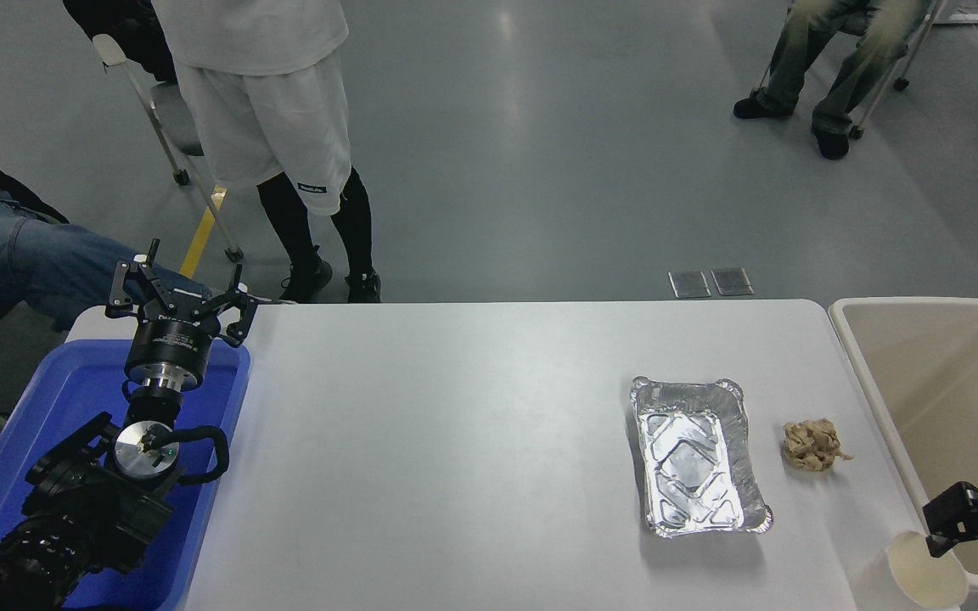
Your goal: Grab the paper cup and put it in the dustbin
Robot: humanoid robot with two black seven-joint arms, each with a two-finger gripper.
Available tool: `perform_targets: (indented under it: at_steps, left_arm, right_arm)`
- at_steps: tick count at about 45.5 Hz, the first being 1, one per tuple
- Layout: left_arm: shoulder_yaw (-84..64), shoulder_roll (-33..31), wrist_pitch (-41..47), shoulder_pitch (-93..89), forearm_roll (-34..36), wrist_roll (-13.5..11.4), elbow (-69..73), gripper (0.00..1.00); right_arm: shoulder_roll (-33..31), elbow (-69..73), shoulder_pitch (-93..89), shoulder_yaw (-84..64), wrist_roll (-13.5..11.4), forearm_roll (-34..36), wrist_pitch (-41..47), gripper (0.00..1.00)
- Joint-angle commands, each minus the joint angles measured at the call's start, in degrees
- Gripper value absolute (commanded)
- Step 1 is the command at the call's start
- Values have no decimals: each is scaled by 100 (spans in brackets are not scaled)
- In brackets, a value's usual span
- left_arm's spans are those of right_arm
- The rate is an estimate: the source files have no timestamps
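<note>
Jaws of right gripper: state cannot be told, at far rim of paper cup, near-right table corner beside dustbin. Cup probably light, crushable; grip rim wall gently.

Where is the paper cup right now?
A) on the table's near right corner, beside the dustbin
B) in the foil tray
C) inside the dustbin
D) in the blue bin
A: the cup stands on the table at its near right corner, against the dustbin rim, with the right gripper just above it.
</note>
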Motion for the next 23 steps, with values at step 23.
perform_targets:
  at_steps: [23]
  left_arm:
    - [0,1,-8,0,0,-1,0,99]
  right_arm:
    - [-102,-40,-556,331,-110,443,-641,100]
